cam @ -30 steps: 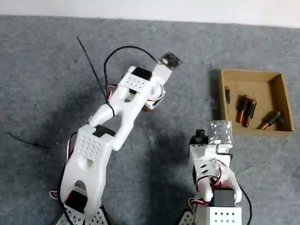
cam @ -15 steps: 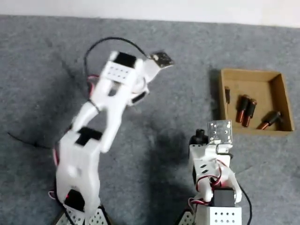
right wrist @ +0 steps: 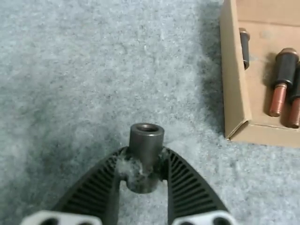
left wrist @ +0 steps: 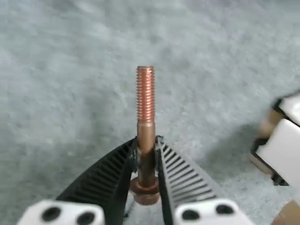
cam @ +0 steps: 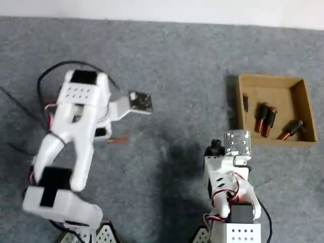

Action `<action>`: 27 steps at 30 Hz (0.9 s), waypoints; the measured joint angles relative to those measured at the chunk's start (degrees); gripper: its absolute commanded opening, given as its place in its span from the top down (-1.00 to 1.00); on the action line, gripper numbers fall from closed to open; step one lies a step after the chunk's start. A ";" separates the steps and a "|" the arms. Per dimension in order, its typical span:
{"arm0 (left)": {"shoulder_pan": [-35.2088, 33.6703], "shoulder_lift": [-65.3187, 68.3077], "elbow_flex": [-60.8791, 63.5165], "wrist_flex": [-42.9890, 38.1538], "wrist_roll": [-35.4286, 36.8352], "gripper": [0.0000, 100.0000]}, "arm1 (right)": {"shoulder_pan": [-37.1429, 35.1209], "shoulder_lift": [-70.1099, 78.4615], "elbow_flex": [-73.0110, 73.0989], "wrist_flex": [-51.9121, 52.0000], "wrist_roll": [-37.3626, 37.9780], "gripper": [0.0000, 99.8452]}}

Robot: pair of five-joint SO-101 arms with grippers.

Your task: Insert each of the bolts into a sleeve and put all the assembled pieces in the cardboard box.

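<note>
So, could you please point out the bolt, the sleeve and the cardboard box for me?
bolt (left wrist: 146,93), left wrist view, on its threaded end.
sleeve (right wrist: 146,147), right wrist view, on its side wall below the open end.
cardboard box (cam: 238,109), high view, on its left wall.

A grey, felt-like cover spread over the whole bench (cam: 192,66), its nap showing coarse and mottled in the left wrist view (left wrist: 70,70) and the right wrist view (right wrist: 93,70). Along the far edge the grey met a pale white strip (cam: 162,9). The cardboard box (cam: 237,109) sat flat on the cover at the right side, open upward, one corner of its wall (right wrist: 233,70) resting squarely on the nap. The left arm's base (cam: 104,234) and the right arm's base (cam: 242,233) stood at the near edge, well apart. A thin black strand (cam: 17,148) lay near the left edge. A soft shadow (cam: 172,167) darkened the cover between the two arms.
</note>
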 measured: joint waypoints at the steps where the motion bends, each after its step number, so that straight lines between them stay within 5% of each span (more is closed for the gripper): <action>1: -0.88 -1.76 2.20 -0.53 -0.70 0.99 | 0.00 0.00 0.00 0.00 0.00 0.99; 9: -2.55 -14.59 20.84 -12.57 -3.43 0.99 | 0.00 0.00 0.00 0.00 0.00 0.99; 18: -2.64 -13.27 29.10 -31.12 -3.43 0.97 | 0.00 0.00 0.00 0.00 0.00 0.99; 23: -2.81 -10.55 28.66 -32.09 -0.35 0.41 | 0.00 0.00 0.00 0.00 0.00 0.99; 27: -3.34 -10.55 25.32 -32.18 12.66 0.35 | 0.00 0.00 0.00 0.00 0.00 0.99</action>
